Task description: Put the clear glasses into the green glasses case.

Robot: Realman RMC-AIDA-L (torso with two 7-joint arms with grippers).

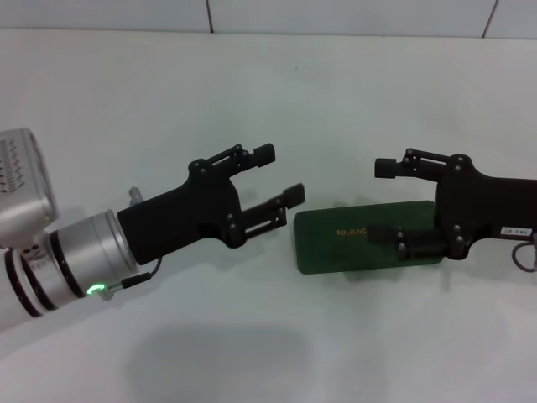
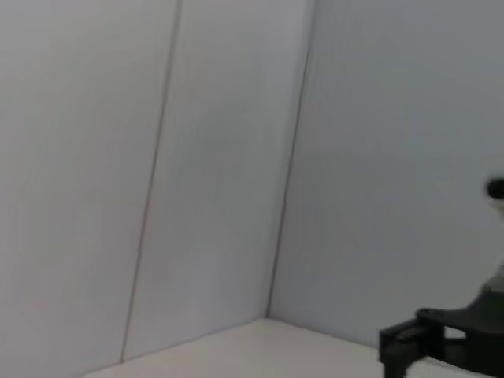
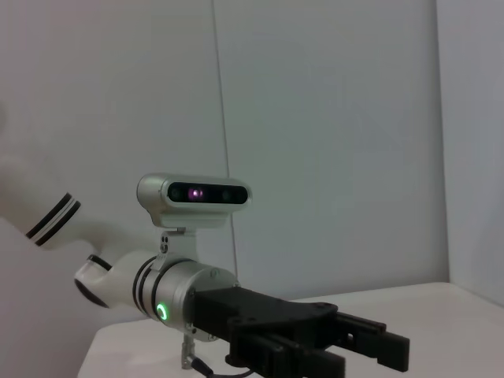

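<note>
The green glasses case (image 1: 331, 245) lies shut on the white table, right of centre, with gold lettering on its lid. My right gripper (image 1: 382, 201) hovers over the case's right half, open and holding nothing; in the head view one finger (image 1: 388, 167) shows past the case's far edge. My left gripper (image 1: 281, 174) is held above the table just left of the case, also open and holding nothing; the right wrist view shows it too, left gripper (image 3: 370, 354). The clear glasses show in no view.
The white table (image 1: 168, 101) runs back to a tiled wall (image 1: 336, 13). The left wrist view shows only wall panels (image 2: 220, 173), part of the table and a piece of the right gripper (image 2: 441, 346). The robot's left wrist camera (image 3: 194, 193) appears in the right wrist view.
</note>
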